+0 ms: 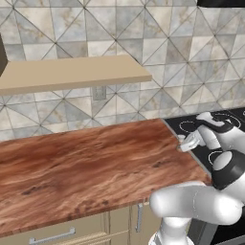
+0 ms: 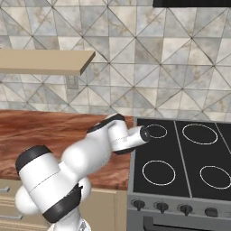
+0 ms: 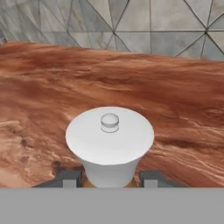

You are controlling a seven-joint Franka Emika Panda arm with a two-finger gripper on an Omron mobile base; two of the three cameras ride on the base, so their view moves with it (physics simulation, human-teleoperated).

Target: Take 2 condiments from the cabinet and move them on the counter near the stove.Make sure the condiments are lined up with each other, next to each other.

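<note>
A pale shaker with a white cap (image 3: 109, 133), one of the condiments, stands upright between my two dark fingertips (image 3: 65, 178), and my gripper (image 3: 109, 179) is shut on its body below the cap. In the left base view the gripper (image 1: 185, 142) hovers low over the right end of the reddish wood counter (image 1: 86, 158), right beside the black stove (image 1: 191, 125). From the right base view my bent arm hides the hand, with the stove (image 2: 180, 153) just to its right. The cabinet's tan shelf board (image 1: 72, 72) hangs up on the left.
A tiled wall with an outlet (image 1: 99, 92) backs the counter (image 2: 45, 131). Cream drawers with short handles (image 1: 52, 236) sit under the counter. Stove knobs (image 2: 158, 206) line its front. Wood surface (image 3: 175, 100) stretches ahead of the shaker.
</note>
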